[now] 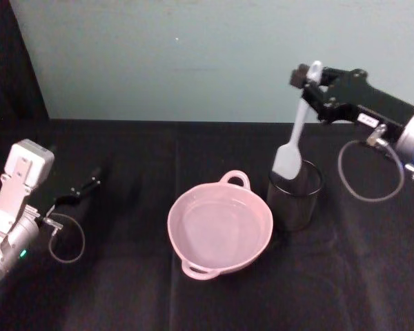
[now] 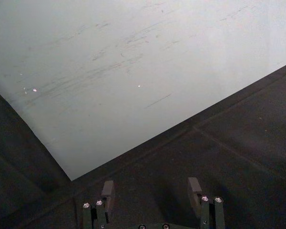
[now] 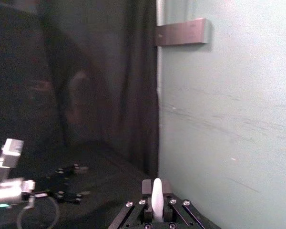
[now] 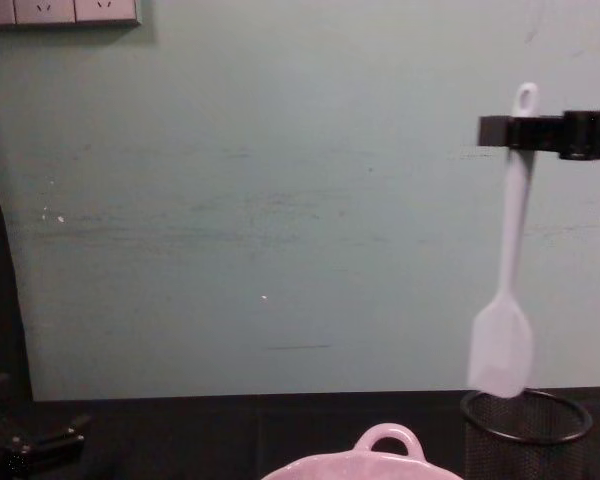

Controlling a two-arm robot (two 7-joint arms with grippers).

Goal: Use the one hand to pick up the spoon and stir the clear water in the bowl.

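My right gripper (image 1: 309, 81) is shut on the handle end of the white spoon (image 1: 294, 138), high above the table at the right. The spoon hangs upright, and in the chest view the spoon (image 4: 507, 290) has its paddle head just above the rim of the black mesh cup (image 4: 527, 425). In the right wrist view the spoon's handle tip (image 3: 157, 200) pokes up between the shut fingers. The pale pink bowl (image 1: 219, 224) with clear water sits at the table's middle, left of the cup. My left gripper (image 1: 83, 187) rests open at the far left, its fingertips (image 2: 108, 190) apart.
The black mesh cup (image 1: 294, 195) stands just right of the bowl. A black cloth covers the table (image 1: 124, 289), and a pale green wall (image 1: 193, 55) rises behind it. A grey cable loops under each wrist.
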